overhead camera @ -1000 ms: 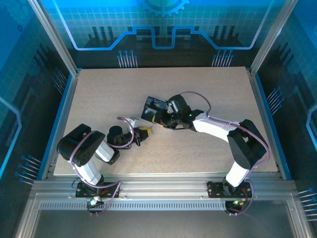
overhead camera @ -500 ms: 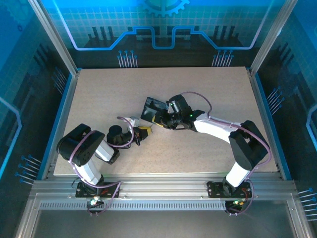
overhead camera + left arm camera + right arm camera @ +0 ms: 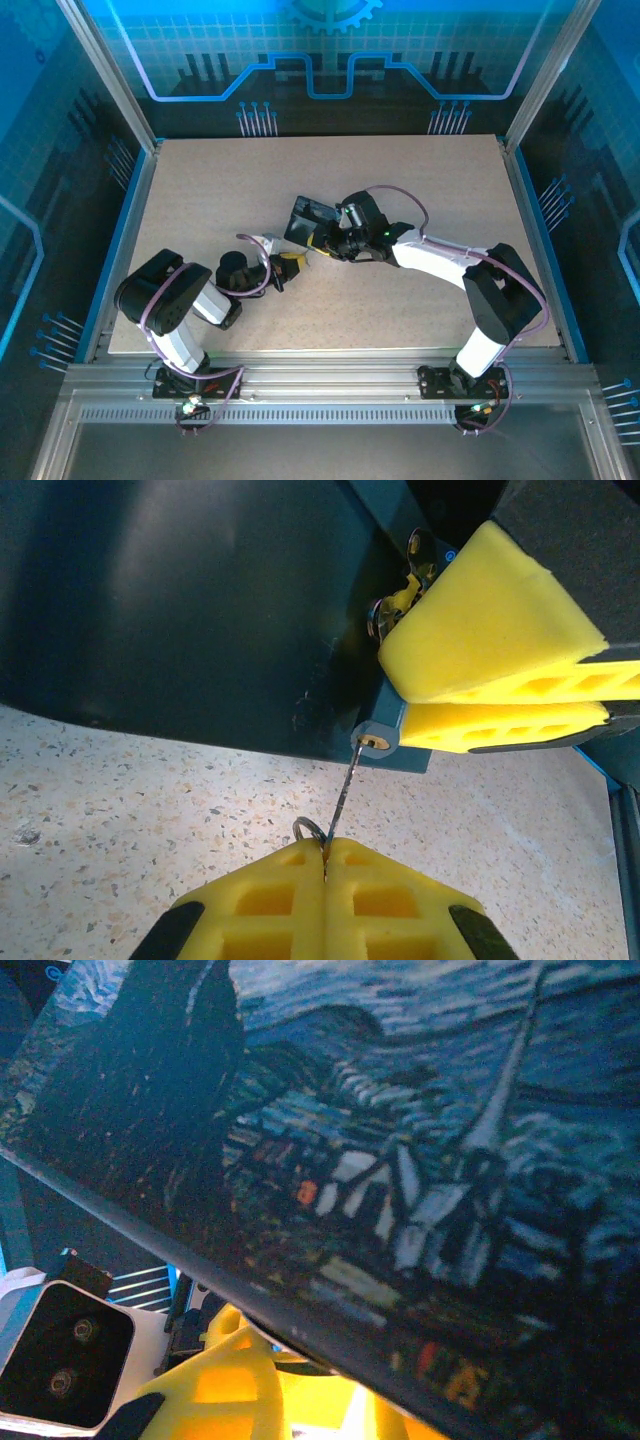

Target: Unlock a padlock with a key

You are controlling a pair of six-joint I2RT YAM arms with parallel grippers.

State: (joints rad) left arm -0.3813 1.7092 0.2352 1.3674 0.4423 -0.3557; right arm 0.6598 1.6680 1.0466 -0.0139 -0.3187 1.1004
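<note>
Left claw (image 3: 325, 848) pinched the key (image 3: 343, 785), its tip at the padlock (image 3: 375, 740) keyhole beneath the tin (image 3: 200, 600). Recommended: hold the shaft aligned and push straight (right claw (image 3: 400, 702) grip indeterminate).

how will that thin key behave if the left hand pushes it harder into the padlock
The key is a thin sliver, but metal, so it would likely stay stiff rather than flex. The left hand pinches only its ring end, so it may pivot or slip. The padlock at its tip looks small and light, and might shift.
</note>
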